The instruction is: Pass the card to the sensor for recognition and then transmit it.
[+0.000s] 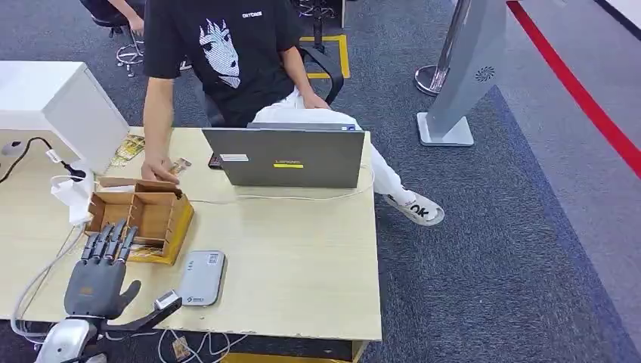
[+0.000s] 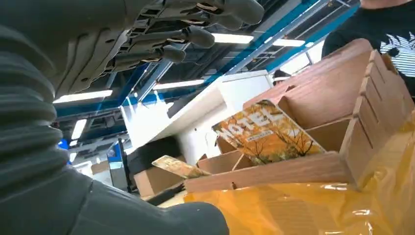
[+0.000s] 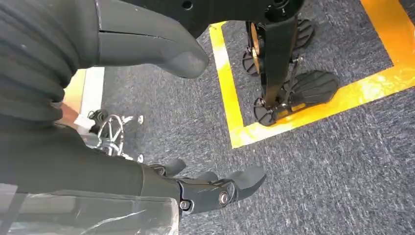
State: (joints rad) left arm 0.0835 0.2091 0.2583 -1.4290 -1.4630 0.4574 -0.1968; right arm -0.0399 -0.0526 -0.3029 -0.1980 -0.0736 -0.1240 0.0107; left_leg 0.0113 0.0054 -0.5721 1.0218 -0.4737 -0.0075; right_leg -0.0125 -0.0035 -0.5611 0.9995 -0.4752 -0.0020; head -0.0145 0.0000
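A: Room around the wooden organizer (image 1: 143,215)?
B: It sits near the tabletop (image 1: 302,265) left end. Bare wood runs from it to the laptop (image 1: 286,157) behind and the far right edge. Grey sensor (image 1: 202,277) lies just beside it, toward the front edge.
A: Contents?
B: Open compartments. Card (image 2: 264,132) stands tilted in one: orange autumn-tree print, "HOTEL" lettering. A second card leans in the next slot.
A: Left hand (image 1: 98,276)?
B: Just in front of the organizer, fingers (image 1: 113,242) spread and straight, tips over its front rim, holding nothing.
A: Right hand (image 3: 147,161)?
B: Over grey carpet, fingers loosely curled, nothing in them.
A: Anyone close?
B: A person's hand (image 1: 160,171) rests on the tabletop behind the organizer.
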